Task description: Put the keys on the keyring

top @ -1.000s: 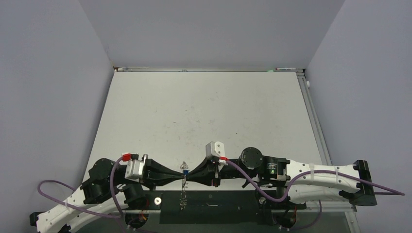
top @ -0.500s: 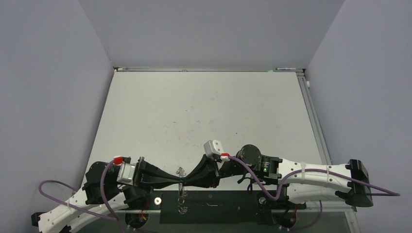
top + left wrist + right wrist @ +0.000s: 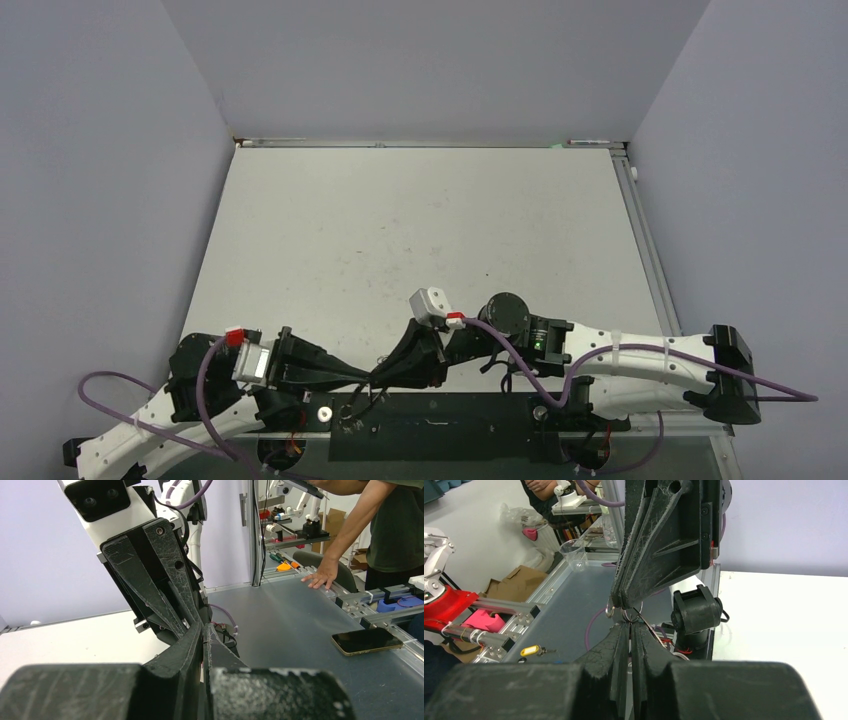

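At the bottom of the overhead frame, left of centre, a thin chain-like piece (image 3: pixel 352 405) dangles over the dark strip (image 3: pixel 450 425) at the tabletop's (image 3: pixel 420 220) near edge. It is too small to name.

Just above it the left claw (image 3: pixel 368 378) and right claw (image 3: pixel 385 376) meet tip to tip, both clenched.

In the right wrist view, small silver loops (image 3: pixel 628 614) sit at mid-frame, seemingly pinched in the left claw's tips. The right claw's tips press just beneath them, and I cannot tell whether it grips one.

Neither the keys' tags nor the keyring's flat disc can be picked out. Judging by this, threading is under way, and nothing shows a key hanging from the ring.
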Motion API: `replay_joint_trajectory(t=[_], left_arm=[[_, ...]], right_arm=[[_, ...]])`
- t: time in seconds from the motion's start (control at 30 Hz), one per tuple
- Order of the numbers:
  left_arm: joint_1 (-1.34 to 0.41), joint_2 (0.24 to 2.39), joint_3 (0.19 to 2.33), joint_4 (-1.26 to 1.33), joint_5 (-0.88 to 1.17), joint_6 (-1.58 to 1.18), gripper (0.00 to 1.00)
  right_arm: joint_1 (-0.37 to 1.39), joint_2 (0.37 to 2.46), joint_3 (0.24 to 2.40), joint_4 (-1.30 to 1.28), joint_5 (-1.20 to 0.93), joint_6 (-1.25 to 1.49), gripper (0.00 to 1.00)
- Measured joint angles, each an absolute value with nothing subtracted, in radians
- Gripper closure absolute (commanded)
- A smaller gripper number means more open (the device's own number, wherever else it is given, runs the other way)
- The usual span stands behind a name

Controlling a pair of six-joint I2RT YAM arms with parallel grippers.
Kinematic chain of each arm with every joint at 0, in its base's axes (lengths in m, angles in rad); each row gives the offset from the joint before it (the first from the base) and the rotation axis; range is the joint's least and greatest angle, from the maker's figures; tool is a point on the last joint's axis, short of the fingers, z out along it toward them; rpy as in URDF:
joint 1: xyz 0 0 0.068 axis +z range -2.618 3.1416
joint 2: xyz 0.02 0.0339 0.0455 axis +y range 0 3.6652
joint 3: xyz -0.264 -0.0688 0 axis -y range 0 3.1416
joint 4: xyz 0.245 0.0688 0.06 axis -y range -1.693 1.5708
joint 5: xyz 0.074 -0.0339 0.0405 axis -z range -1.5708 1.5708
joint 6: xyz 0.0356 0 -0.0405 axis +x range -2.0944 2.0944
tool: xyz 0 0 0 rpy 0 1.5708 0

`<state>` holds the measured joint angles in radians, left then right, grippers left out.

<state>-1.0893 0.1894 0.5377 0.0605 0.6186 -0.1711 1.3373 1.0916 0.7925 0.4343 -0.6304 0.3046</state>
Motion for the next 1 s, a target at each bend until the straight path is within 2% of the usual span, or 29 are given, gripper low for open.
replay_joint_trajectory(t=[0.57,0.93,0.97,1.0], left_arm=[[-1.089,0.199,0.592,-0.013,0.691,-0.11,1.0],[-1.089,0.203,0.609,-0.06,0.69,-0.073,1.0],[-1.089,0.203,0.613,-0.072,0.687,-0.067,0.96],[-1.089,0.203,0.618,-0.089,0.682,-0.06,0.85]], right_arm=[[1.322,1.11,0.879,0.37,-0.742,0.344,0.95],[1.321,1.116,0.903,0.312,-0.724,0.353,0.95],[1.32,1.116,0.903,0.307,-0.718,0.353,0.95],[1.32,1.116,0.903,0.3,-0.709,0.353,0.95]])
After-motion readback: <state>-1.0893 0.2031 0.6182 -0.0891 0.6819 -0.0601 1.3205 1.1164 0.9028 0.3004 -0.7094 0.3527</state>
